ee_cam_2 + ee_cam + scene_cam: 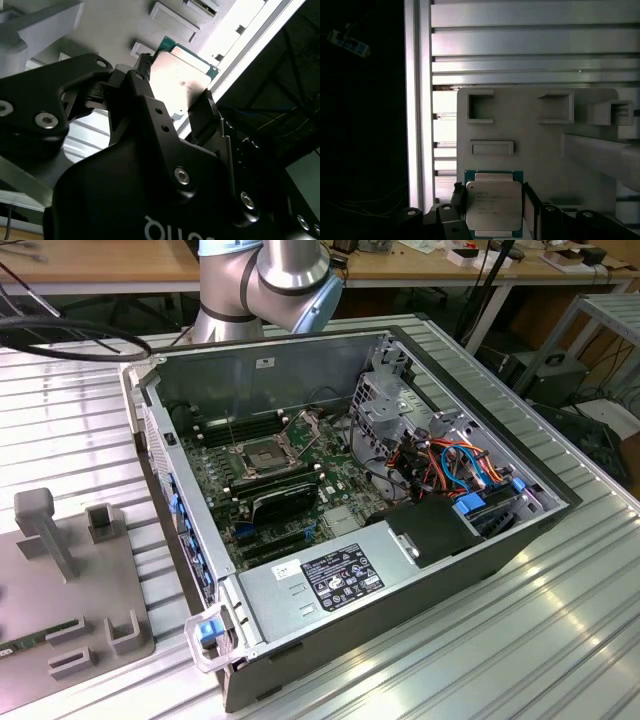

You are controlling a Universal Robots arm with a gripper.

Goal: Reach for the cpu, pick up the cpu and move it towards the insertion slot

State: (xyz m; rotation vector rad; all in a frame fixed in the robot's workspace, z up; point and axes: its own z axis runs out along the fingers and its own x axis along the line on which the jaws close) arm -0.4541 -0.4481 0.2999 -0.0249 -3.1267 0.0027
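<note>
cpu (493, 206): gripper (492, 200) points down over grey fixture plate (530, 150), fingers narrow, clamping chip's two opp. edges, chip flat betw. them.

One open grey metal computer case (260, 370) stands on one ribbed silver table (560, 640). Inside the case I count one insertion slot (262, 455), a square silver-framed socket with a dark centre. There is also one larger black rectangular block (285, 498) just beside it and one silver power supply box (285, 592) carrying one black label (342, 577). Beside the case lies one flat grey fixture plate (90, 580); the first wrist view shows four small raised rectangular frames (481, 106) on it. One black gripper (493, 190) has two fingers (529, 212) clamped on one silver flat square cpu (493, 206).
</note>
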